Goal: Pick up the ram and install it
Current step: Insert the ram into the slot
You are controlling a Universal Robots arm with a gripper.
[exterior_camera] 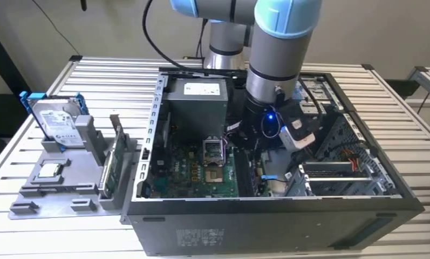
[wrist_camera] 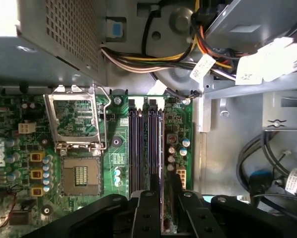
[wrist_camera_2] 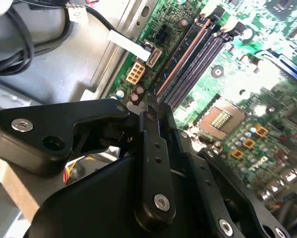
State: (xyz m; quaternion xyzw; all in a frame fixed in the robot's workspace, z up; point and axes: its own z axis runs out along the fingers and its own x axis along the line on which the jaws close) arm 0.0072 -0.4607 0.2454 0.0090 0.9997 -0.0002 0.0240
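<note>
Hovering low over the motherboard, the gripper sits at one end of the memory slots. Whether its jaws are pinching anything cannot be told. A thin brown-edged strip, apparently the ram, lies along the slot nearest the board's edge, running up to the gripper. Beyond is the empty processor socket. In the exterior view, the arm reaches into the open case; a hard drive stands well apart.
</note>
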